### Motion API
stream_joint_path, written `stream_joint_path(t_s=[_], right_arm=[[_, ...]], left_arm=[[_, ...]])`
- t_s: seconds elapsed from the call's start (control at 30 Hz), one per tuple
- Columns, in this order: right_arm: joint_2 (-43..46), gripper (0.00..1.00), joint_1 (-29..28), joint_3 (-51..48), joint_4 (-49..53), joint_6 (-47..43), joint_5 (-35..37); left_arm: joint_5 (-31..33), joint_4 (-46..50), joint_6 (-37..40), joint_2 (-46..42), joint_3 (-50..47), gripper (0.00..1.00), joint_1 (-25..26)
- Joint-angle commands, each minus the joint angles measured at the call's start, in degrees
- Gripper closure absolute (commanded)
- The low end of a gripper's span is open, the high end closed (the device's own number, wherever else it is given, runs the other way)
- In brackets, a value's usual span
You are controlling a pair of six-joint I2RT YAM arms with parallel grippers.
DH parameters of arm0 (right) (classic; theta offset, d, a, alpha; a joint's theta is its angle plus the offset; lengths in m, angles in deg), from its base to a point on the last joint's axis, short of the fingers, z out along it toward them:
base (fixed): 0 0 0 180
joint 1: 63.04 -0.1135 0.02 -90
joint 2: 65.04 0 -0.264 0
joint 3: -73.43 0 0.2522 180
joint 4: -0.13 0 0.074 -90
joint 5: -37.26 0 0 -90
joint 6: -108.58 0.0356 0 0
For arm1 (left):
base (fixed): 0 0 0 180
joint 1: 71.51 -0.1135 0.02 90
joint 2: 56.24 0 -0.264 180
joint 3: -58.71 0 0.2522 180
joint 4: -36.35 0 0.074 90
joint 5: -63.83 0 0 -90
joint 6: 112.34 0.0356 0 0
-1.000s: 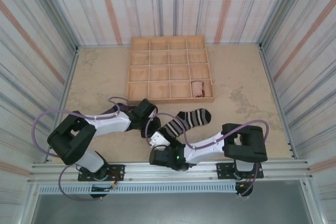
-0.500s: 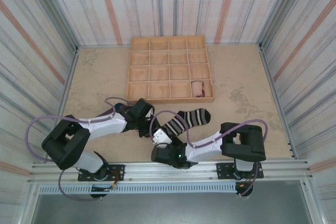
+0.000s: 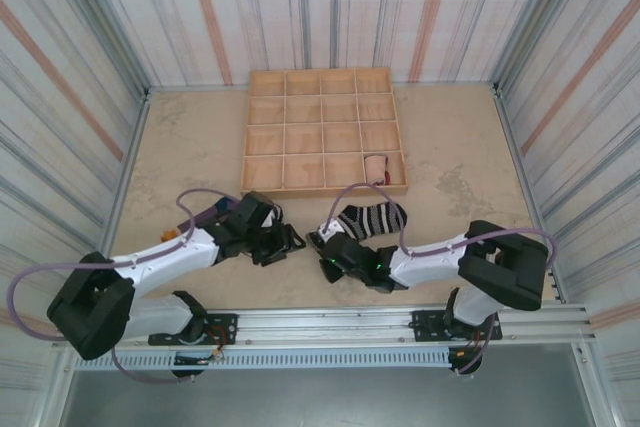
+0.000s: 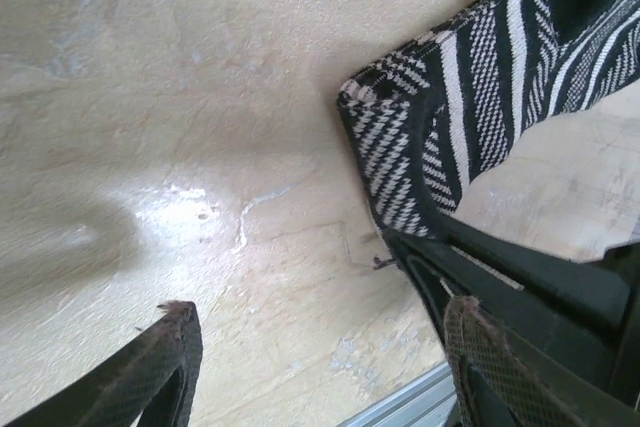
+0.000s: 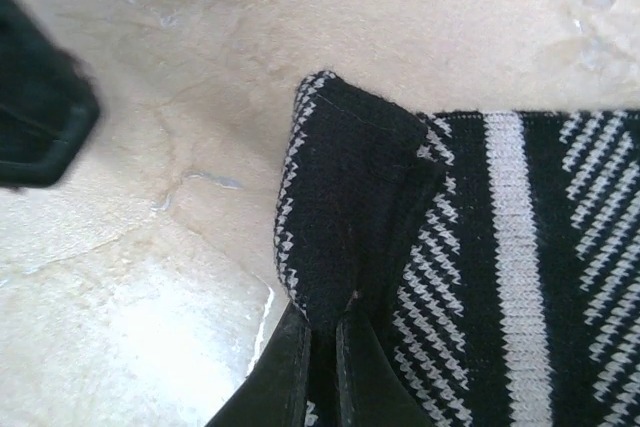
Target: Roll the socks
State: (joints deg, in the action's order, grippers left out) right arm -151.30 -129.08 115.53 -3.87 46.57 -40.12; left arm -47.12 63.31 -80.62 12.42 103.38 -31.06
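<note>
Right gripper pinching folded end of black-and-white striped sock, near front edge of table. Grip firm, roll evenly toward free end. Left gripper spread, just beside fold: could steady roll.

A lab test booth: striped walls enclose a table with aluminium rail

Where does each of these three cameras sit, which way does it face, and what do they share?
Top external: above and behind the arms, looking down at the table, wooden tray and striped sock; both arms show, left gripper and right gripper by the sock.
Left wrist: on the left arm, looking down at the table; its spread fingers at the bottom.
Right wrist: on the right arm, close over the sock; its fingers pinch the sock's folded end.
Shared: all three see the striped sock.
</note>
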Motion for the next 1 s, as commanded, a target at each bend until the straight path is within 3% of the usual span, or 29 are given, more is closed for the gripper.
stream_joint_path(t_s=[0.0, 0.27, 0.6, 0.83, 0.97], right_arm=[[2.6, 1.0, 4.8, -4.8, -2.3, 4.9, -14.4], [5.6, 1.0, 17.5, -11.0, -13.8, 14.0, -32.9], [-0.1, 1.0, 28.2, -15.0, -21.3, 23.8, -41.7], [-3.2, 1.0, 33.7, -18.2, -27.3, 27.6, -43.2], [-3.7, 1.0, 36.0, -18.3, -24.7, 27.8, -44.1]], left_arm=[[1.7, -0.9, 0.2, -2.6, -1.4, 0.34, -0.5], [1.4, -5.1, -0.4, -1.7, -2.0, 0.36, -0.4], [4.7, -7.1, 1.2, 3.6, 1.8, 0.39, 2.5], [4.6, -9.0, 1.8, 9.7, 5.3, 0.44, 4.3], [5.3, -10.0, 1.9, 11.5, 6.4, 0.44, 5.0]])
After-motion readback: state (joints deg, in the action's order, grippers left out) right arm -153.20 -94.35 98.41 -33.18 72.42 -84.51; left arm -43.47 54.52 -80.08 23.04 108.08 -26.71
